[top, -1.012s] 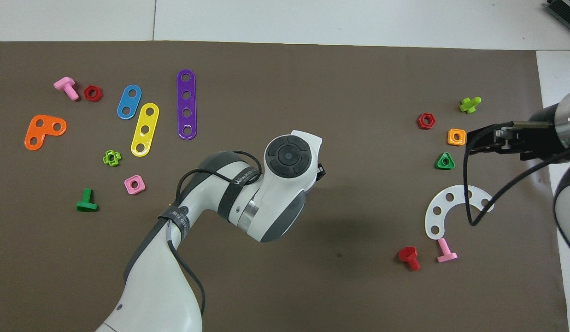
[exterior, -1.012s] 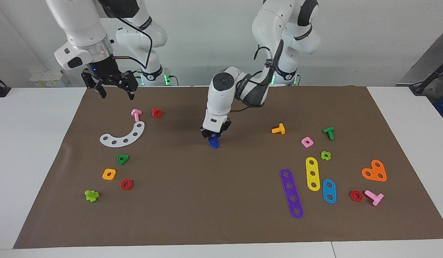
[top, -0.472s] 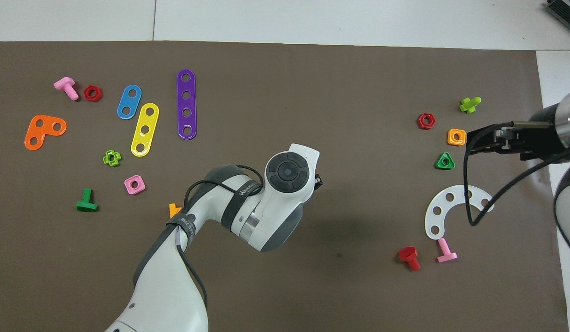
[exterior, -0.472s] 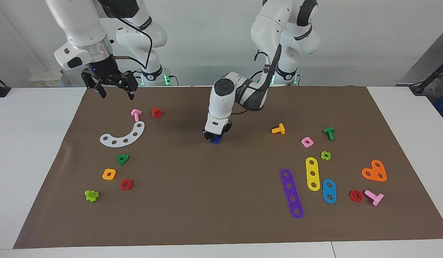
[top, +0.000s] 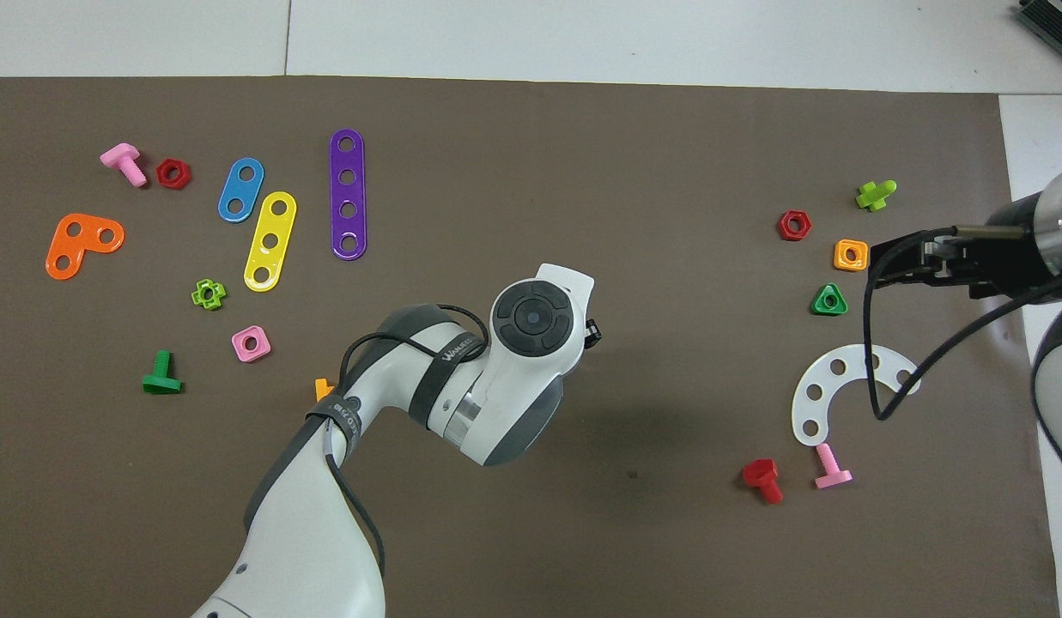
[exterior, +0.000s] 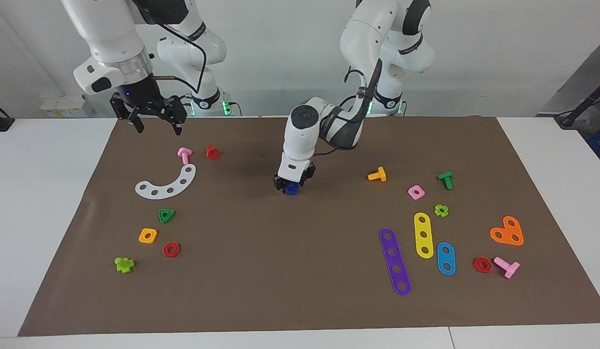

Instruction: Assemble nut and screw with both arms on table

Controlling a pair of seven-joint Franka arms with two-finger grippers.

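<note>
Facing view: left claw (exterior: 292, 186) low at mid-mat, a second ago clamped on the blue nut-and-screw piece (exterior: 292, 190), now down around it on the bench (exterior: 47, 203); grip cannot be told. Looks like set-down. Right claw (exterior: 156, 127) waits, fingers apart, high above mat.

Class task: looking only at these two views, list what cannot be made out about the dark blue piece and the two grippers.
- Dark blue piece: overhead, hidden under the left arm; facing view, too small to tell nut from screw.
- Left gripper: grip on it unclear.
- Right gripper: overhead, fingertips merge with the cable.
</note>
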